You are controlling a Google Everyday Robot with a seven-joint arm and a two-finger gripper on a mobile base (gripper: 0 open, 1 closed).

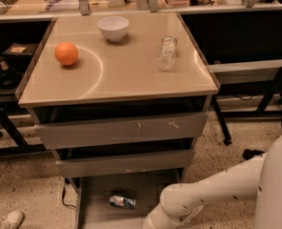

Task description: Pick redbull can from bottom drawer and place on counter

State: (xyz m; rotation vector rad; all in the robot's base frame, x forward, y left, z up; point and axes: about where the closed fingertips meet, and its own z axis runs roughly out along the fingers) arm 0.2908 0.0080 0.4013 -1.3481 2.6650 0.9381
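Redbull can (122, 202) lay on bottom drawer (97, 210) floor, near white arm (203, 192); tool hid below frame edge, grip state untellable.

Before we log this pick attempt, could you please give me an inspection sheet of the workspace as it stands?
Surface: counter, glossy beige, carrying three items.
Job's things: redbull can lies on its side on the floor of the bottom drawer, which is pulled open; not yet on the counter.
Clutter: orange ball at left, white bowl at the back, clear glass jar at right, all on the counter.
Gripper: not in view; the white arm runs off the bottom edge by the drawer's right front.
Cables: black cable on the floor left of the drawer.
Surroundings: cluttered bench behind; shoe at bottom left.
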